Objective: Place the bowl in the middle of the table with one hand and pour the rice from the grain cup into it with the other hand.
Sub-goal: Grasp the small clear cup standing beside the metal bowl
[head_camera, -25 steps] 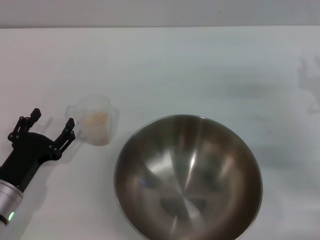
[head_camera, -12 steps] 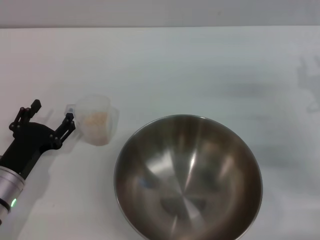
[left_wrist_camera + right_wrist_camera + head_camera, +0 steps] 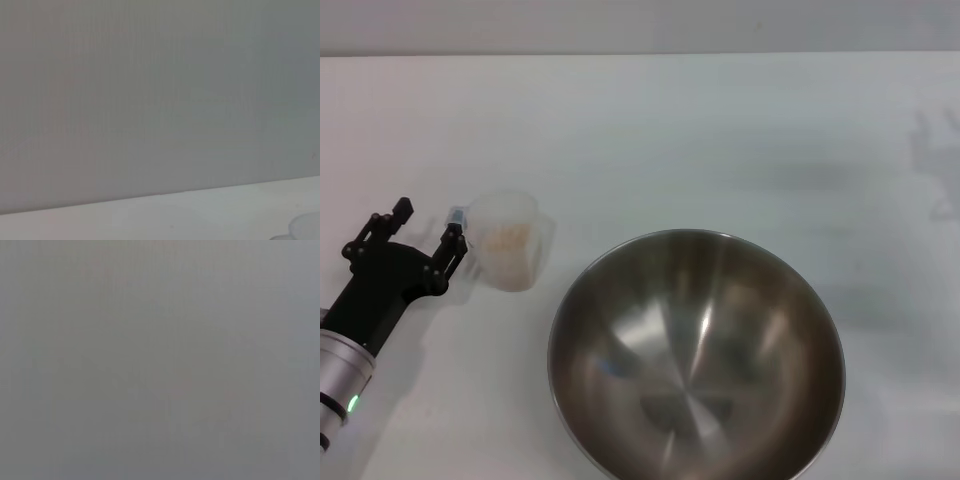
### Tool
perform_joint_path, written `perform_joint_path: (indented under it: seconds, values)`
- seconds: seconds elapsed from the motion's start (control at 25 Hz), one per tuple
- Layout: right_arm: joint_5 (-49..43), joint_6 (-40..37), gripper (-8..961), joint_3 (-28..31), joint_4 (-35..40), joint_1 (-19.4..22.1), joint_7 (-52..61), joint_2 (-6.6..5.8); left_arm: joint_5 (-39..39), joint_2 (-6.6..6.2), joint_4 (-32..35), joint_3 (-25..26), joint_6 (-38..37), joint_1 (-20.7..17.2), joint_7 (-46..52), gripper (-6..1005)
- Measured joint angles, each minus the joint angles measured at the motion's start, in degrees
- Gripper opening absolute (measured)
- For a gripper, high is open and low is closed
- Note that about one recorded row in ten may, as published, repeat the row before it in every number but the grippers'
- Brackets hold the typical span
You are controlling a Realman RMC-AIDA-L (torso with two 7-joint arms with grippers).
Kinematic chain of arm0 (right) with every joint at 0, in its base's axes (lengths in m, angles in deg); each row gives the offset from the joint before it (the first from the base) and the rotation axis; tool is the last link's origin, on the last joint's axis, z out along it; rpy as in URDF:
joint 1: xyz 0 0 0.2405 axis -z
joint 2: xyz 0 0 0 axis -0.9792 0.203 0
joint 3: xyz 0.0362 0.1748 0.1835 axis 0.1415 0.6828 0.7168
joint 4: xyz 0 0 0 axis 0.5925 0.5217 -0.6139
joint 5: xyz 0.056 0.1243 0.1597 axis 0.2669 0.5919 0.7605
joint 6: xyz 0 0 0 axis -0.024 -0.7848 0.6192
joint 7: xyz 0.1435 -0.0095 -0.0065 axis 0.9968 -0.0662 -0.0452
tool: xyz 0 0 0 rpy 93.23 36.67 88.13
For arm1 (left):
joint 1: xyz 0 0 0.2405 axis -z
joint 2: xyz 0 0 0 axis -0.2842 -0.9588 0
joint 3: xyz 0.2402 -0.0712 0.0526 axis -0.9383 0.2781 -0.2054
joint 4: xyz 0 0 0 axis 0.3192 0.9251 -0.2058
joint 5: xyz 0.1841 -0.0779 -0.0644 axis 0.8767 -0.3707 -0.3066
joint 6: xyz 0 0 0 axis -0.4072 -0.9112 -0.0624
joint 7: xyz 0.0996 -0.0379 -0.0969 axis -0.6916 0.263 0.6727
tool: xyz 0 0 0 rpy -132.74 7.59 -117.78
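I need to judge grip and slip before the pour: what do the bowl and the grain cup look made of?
The bowl looks like stainless steel with a brushed, shiny grey inside: it shows streaked reflections. The grain cup looks like thin frosted clear plastic: the rice shows through its wall as a pale beige patch. The left gripper stands open beside the cup's handle.
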Motion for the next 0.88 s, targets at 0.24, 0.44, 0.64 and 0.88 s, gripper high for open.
perform_joint_path:
  seconds: [0.24, 0.44, 0.64, 0.88]
  values:
    - [0.01, 0.05, 358, 0.0, 0.0, -0.09, 0.0, 0.0, 0.38, 0.1, -0.78, -0.45, -0.09, -0.41, 0.0, 673]
    - [0.01, 0.07, 358, 0.0, 0.0, -0.09, 0.0, 0.0, 0.42, 0.16, -0.81, -0.52, 0.02, -0.31, 0.0, 412]
    - [0.02, 0.07, 358, 0.0, 0.0, -0.01, 0.0, 0.0, 0.42, 0.15, -1.32, -0.58, 0.02, -0.32, 0.0, 177]
    - [0.04, 0.07, 358, 0.0, -0.18, 0.06, 0.0, 0.0, 0.09, 0.14, -2.46, -0.27, -0.21, -0.61, -3.25, 25]
